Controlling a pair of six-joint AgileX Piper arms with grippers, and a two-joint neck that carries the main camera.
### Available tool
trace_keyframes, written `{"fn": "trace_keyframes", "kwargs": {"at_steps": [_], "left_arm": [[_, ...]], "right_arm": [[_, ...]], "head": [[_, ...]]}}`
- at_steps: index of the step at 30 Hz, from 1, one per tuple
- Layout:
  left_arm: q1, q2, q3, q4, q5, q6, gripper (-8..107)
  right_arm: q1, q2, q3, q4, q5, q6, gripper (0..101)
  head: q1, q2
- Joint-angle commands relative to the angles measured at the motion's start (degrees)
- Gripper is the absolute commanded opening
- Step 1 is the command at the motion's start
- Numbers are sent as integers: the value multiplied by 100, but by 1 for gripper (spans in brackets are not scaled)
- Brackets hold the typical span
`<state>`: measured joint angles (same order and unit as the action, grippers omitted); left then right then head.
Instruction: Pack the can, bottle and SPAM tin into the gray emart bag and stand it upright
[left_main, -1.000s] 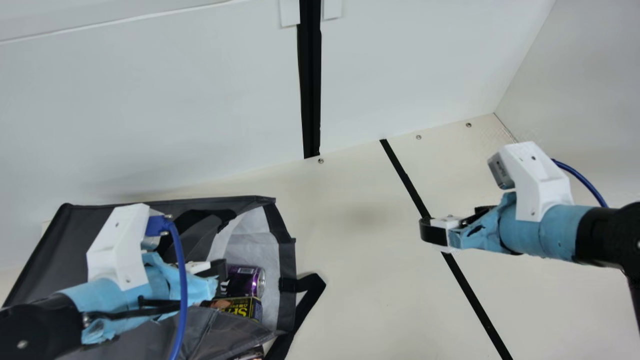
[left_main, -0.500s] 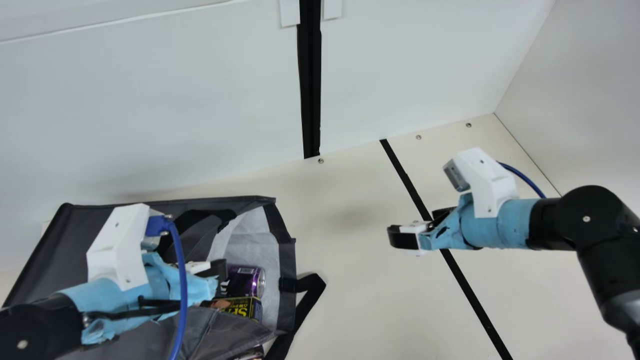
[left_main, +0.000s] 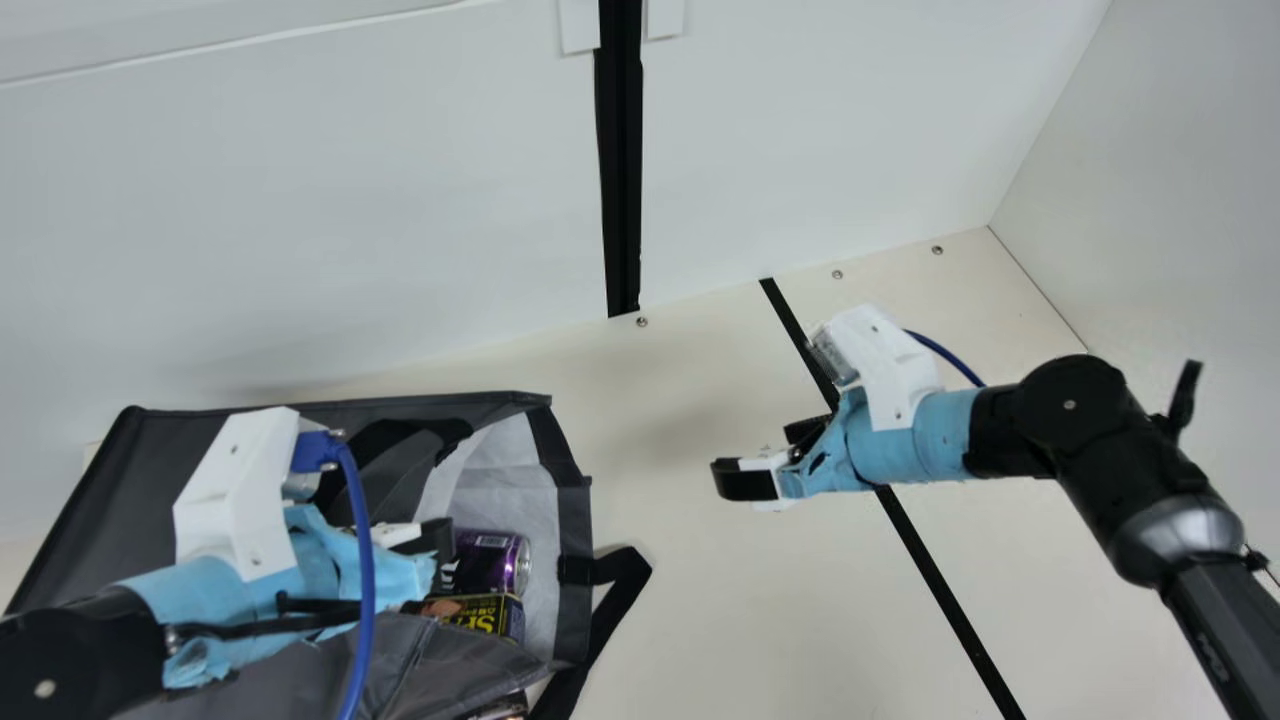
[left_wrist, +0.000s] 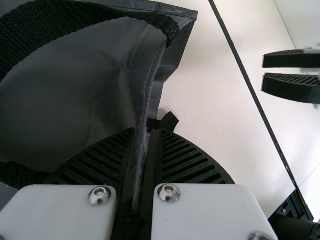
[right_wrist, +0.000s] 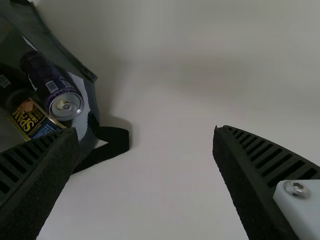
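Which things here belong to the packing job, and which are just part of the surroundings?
Job:
- gray bag
- purple can, inside it
- SPAM tin, beside the can

Surroundings:
- black strip across the table
- black strip on the wall

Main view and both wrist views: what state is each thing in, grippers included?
Gray bag: lying down, mouth open.
Bag strap: bent, outside the mouth.
Purple can: on its side, inside the bag.
SPAM tin: inside the bag, beside the can, partly hidden.
Left gripper: shut on the bag's fabric.
Right gripper: open, holding nothing.
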<state>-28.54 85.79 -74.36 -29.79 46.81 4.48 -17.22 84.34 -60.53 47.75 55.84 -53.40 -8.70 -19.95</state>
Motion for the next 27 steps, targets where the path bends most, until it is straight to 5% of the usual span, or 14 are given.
{"fn": "trace_keyframes", "kwargs": {"at_steps": [1,27], "left_arm": [[0,0,0,0,0,0,-8],[0,0,0,0,0,0,-8]], "right_arm": [[60,163,8,159,-16,-262,95],[998,1823,-141,1596,39,-1977,95]], "head": [[-130,-5],[-130,-5]]}}
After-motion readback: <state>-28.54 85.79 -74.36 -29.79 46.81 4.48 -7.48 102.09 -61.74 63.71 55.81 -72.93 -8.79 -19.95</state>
